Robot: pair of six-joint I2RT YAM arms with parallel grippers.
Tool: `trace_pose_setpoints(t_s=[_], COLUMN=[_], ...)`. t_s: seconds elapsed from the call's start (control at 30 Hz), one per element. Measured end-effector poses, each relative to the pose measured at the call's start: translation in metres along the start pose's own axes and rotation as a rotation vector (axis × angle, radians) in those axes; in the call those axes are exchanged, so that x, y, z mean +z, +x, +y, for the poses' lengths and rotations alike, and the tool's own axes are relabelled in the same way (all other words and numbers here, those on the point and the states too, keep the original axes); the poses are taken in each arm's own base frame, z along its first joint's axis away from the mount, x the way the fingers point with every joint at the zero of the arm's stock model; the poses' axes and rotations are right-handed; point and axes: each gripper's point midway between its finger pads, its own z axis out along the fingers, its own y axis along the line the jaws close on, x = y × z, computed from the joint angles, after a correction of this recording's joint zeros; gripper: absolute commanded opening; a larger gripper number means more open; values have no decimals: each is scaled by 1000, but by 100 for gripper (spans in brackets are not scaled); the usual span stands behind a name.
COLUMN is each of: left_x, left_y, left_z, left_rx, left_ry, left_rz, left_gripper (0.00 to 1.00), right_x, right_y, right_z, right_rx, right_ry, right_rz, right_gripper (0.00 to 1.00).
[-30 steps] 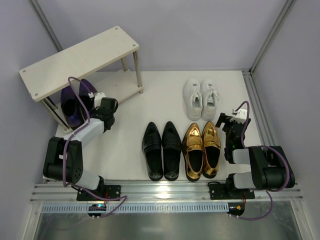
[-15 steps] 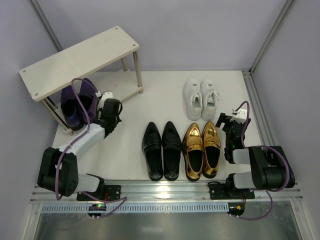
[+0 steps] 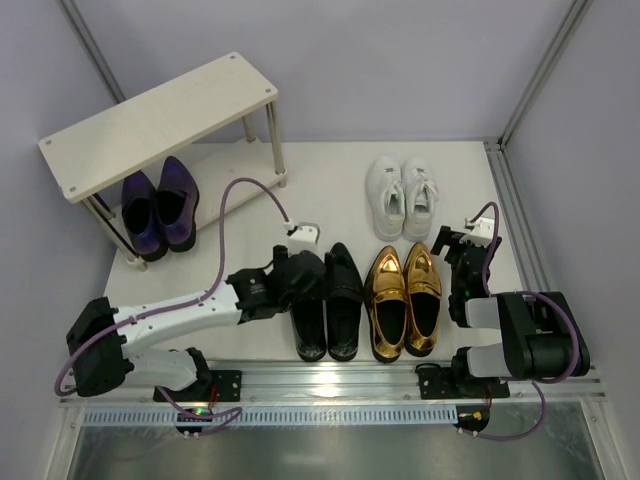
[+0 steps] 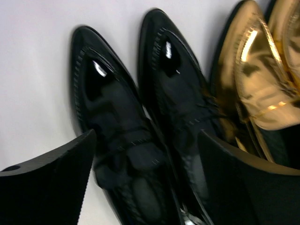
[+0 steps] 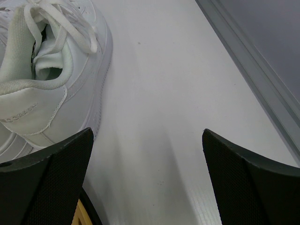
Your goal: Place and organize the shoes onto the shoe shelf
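The shoe shelf (image 3: 160, 120) stands at the back left, and the purple shoes (image 3: 158, 210) sit side by side on its lower board. The black shoes (image 3: 326, 300) lie at the front middle of the table, the gold loafers (image 3: 405, 300) right of them, the white sneakers (image 3: 402, 195) behind those. My left gripper (image 3: 305, 272) hovers open over the left black shoe (image 4: 108, 122); its fingers (image 4: 51, 187) straddle that shoe and part of the other black shoe (image 4: 178, 93) without holding either. My right gripper (image 5: 147, 178) is open over bare table, beside a white sneaker (image 5: 56, 70).
A metal rail (image 3: 330, 385) runs along the near edge with both arm bases on it. Frame posts and a raised strip (image 3: 520, 220) border the table on the right. A gold loafer (image 4: 253, 84) lies just right of the left gripper's fingers.
My left gripper has let go of the purple shoe on the shelf's lower board, opened wide and swung right and forward over the black shoes. The right arm has not moved.
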Motion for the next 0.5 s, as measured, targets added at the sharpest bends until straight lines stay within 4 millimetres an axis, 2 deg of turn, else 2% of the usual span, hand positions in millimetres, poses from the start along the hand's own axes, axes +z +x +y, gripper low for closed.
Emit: trace_pose_setpoints(t_s=[0.13,0.3,0.4,0.5], left_x=[-28,-50,-51,-39], left_y=[17,36,52,69], left_z=[-42,-72,-82,-90], left_rx=[-25,-99,-69,-14], left_ry=[31,24,-28,-112], left_rz=[3,7,-2,-11], left_gripper=[95,94,96,100], right_x=[0,0,0,0], right_y=[0,0,0,0], right_z=[0,0,0,0], right_rx=[0,0,0,0], right_ry=[0,0,0,0], right_rz=[0,0,0,0], right_gripper=[97,97,97,97])
